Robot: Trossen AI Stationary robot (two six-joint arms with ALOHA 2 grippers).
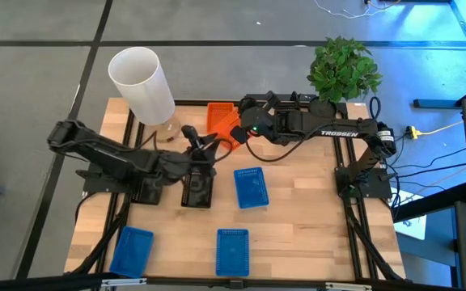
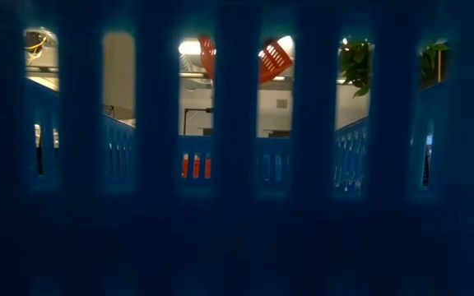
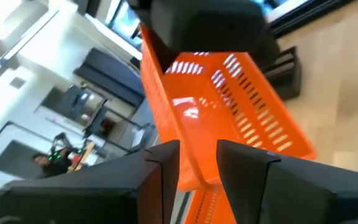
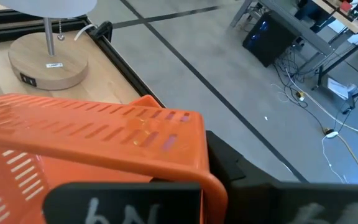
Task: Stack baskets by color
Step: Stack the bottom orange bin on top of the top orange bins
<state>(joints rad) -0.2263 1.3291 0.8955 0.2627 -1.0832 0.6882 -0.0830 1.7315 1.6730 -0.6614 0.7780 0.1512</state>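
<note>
An orange basket (image 1: 226, 129) hangs tilted above the table's far middle, with my right gripper (image 1: 241, 128) shut on it. My left gripper (image 1: 207, 147) has come level from the left and is open; in its wrist view one rim edge (image 3: 194, 168) of that basket sits in the gap between its fingers. A second orange basket (image 1: 218, 111) rests flat on the table behind. Three blue baskets (image 1: 250, 187) (image 1: 233, 250) (image 1: 132, 249) lie flat nearer the front. The dark shapes (image 1: 196, 190) under the left arm may be black baskets. My right gripper holds the orange basket at a rim corner (image 4: 209, 177), where the rim curves between its two dark fingers (image 4: 123, 199). It comes from the table's right, slanting down. The basket is lifted clear and tilted. My left gripper's fingers (image 3: 163, 165) flank the opposite rim; whether they touch it, I cannot tell.
A tall white cylinder (image 1: 141, 85) on a round wooden base (image 4: 48, 62) stands at the far left. A potted plant (image 1: 344, 69) stands at the far right. A blue basket's mesh (image 2: 237, 205) fills the low view. Bare wood lies at the right front.
</note>
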